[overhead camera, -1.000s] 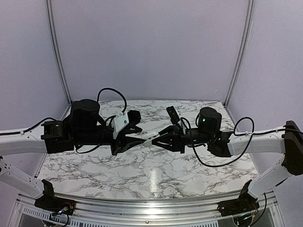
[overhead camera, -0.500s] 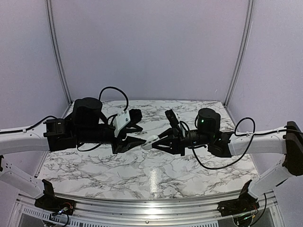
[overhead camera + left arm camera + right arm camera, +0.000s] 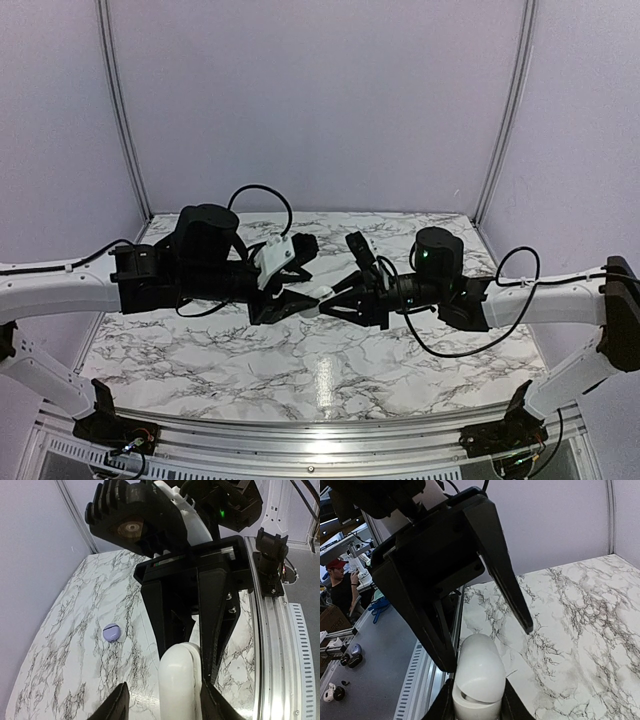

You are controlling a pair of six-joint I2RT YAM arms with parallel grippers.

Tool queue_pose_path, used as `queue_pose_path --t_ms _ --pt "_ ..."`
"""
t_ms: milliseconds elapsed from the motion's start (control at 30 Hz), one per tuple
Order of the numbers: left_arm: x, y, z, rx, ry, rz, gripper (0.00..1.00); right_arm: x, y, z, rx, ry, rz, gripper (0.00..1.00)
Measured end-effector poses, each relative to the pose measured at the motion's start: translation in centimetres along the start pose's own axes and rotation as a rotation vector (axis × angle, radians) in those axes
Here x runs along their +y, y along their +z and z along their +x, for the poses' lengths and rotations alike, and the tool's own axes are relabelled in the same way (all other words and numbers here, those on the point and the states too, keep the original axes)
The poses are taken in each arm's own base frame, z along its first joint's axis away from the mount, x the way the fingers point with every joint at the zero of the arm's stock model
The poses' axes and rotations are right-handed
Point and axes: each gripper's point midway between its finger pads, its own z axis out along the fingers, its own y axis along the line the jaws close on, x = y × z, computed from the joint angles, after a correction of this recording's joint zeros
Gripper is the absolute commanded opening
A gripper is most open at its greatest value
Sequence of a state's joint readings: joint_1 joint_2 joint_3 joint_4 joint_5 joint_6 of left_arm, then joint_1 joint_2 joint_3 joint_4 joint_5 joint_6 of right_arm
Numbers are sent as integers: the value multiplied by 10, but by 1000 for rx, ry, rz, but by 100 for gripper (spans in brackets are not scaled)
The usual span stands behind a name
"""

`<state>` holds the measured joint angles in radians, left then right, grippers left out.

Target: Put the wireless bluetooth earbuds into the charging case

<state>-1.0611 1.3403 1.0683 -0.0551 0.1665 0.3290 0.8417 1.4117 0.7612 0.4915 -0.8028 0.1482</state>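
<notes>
**Item 1:** white rounded plastic charging case (image 3: 477, 672). It is held in mid-air above the white marble-pattern table (image 3: 200, 370), with its near end clenched by the right gripper (image 3: 477, 700). The far end sits between the spread fingers of the left gripper (image 3: 165, 700). One finger is close against it and the other stands apart, so it is not grasped.

**Item 2:** small lilac rounded case (image 3: 111, 632), apparently closed. It lies flat on the table, well apart from both grippers.

**Arms:** both stretch inward, roughly level, with the grippers tip to tip at centre.

**Change:** the left arm has shifted rightward since a second ago. The case has barely moved.
</notes>
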Motion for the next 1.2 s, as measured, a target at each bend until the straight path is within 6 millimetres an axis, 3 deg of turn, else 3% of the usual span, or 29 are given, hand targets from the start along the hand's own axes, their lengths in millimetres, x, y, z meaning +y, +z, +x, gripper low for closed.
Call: queue_pose_path --t_ms 733,1000,1200 --pt "17 0 7 19 -96 13 49 0 0 4 15 -19 -3 0" --pt "28 -5 14 2 -191 38 43 1 0 2 8 -30 -6 0" --pt "27 -15 14 -39 -215 44 49 1 0 0 0 -39 -3 0"
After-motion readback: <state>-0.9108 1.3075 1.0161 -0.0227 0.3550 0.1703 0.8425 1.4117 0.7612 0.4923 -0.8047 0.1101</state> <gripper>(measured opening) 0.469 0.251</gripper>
